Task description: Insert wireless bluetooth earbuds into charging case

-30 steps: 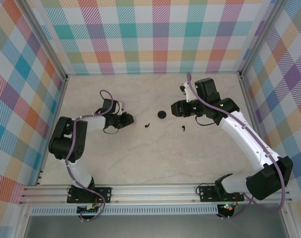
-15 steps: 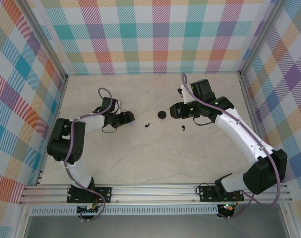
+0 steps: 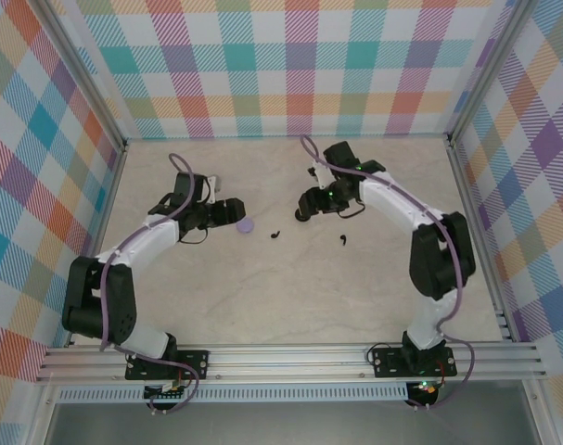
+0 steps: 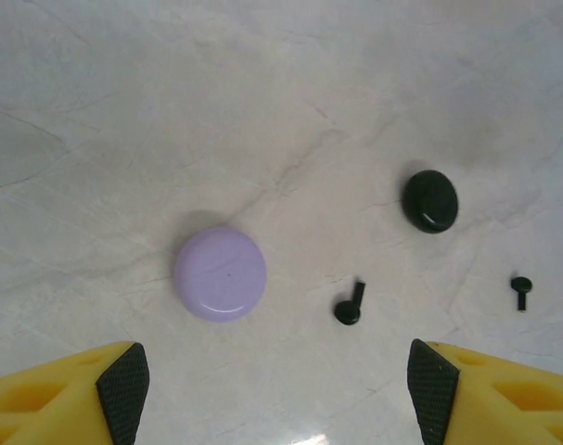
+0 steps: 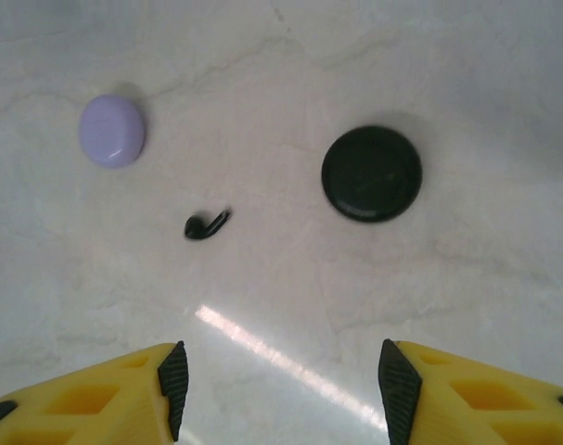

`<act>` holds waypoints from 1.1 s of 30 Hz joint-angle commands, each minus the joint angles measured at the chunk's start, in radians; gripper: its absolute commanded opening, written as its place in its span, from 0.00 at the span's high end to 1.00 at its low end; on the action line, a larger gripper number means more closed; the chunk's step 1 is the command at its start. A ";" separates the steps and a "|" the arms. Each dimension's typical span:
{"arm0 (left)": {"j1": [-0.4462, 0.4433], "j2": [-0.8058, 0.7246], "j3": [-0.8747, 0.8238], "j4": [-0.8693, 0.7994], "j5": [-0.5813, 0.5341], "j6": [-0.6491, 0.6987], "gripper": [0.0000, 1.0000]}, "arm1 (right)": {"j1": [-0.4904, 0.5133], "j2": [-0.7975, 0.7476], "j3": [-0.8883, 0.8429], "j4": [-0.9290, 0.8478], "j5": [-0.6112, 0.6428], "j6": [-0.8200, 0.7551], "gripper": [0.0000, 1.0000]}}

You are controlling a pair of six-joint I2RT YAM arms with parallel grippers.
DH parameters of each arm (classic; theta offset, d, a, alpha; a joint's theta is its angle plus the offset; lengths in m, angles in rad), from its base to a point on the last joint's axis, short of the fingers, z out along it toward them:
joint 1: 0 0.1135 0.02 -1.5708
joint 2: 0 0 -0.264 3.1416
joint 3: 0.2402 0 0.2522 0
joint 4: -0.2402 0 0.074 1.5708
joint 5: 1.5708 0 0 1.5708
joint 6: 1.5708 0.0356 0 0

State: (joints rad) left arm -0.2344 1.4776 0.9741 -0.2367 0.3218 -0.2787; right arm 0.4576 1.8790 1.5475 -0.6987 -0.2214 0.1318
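Observation:
Two black earbuds lie loose on the table, one [image 3: 275, 234] [image 4: 349, 306] [image 5: 205, 223] between the arms and one [image 3: 342, 242] [image 4: 520, 289] further right. A closed lilac round charging case [image 3: 246, 224] [image 4: 220, 274] [image 5: 112, 131] sits just ahead of my left gripper [image 3: 231, 214] [image 4: 276, 394], which is open and holds nothing. A closed black round charging case [image 3: 302, 216] [image 4: 429, 200] [image 5: 371, 173] rests just in front of my right gripper [image 3: 309, 205] [image 5: 279, 389], also open with nothing between its fingers.
Pale marble-look tabletop [image 3: 281, 297] walled on three sides by plaid panels [image 3: 290, 65]. An aluminium rail [image 3: 281, 357] runs along the near edge. Both arms reach toward the middle of the far half.
My left gripper opened and drew back left, leaving the lilac case on the table. My right arm swung left over the black case and its jaws widened.

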 commanded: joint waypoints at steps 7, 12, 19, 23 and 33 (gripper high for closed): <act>-0.055 -0.167 -0.065 -0.085 0.030 -0.036 0.25 | -0.006 0.334 0.390 -0.234 0.109 -0.048 0.33; -0.078 -0.231 -0.107 -0.086 0.017 -0.060 0.25 | 0.002 0.463 0.535 -0.306 0.154 -0.041 0.33; -0.082 -0.261 -0.116 -0.109 0.010 -0.059 0.25 | 0.033 0.607 0.738 -0.414 0.188 -0.041 0.33; -0.082 -0.268 -0.123 -0.118 0.010 -0.053 0.25 | 0.053 0.649 0.775 -0.428 0.201 -0.046 0.33; -0.082 -0.269 -0.128 -0.120 0.010 -0.056 0.25 | 0.097 0.667 0.751 -0.483 0.214 -0.109 0.50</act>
State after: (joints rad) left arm -0.3073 1.2263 0.8547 -0.3405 0.3283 -0.3283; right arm 0.5323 2.5408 2.3177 -1.1210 0.0006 0.0624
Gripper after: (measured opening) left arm 0.751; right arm 0.506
